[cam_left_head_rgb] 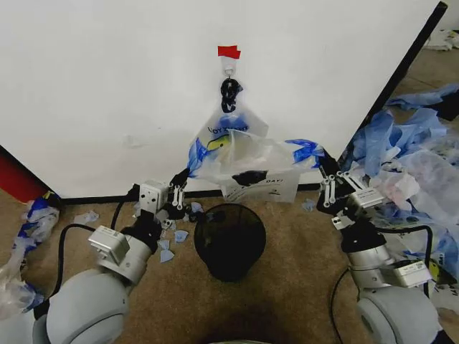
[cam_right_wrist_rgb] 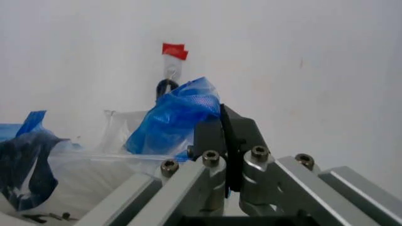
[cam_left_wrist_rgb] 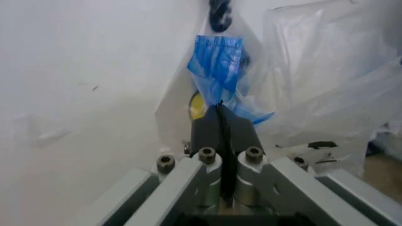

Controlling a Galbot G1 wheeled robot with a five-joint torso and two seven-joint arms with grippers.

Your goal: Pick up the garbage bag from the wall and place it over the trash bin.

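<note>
left gripper (cam_left_head_rgb: 181,188) and right gripper (cam_left_head_rgb: 324,170) jaws clamped on garbage bag (cam_left_head_rgb: 247,161) handles, bag stretched above trash bin (cam_left_head_rgb: 229,240), off wall (cam_left_head_rgb: 107,86) hook (cam_left_head_rgb: 229,69)

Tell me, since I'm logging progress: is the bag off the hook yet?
Yes. The garbage bag is off the hook, stretched between both hands.

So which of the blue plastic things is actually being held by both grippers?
The garbage bag taken off the wall: the left gripper and right gripper each pinch a blue handle. The blue scraps lie loose on the floor.
</note>
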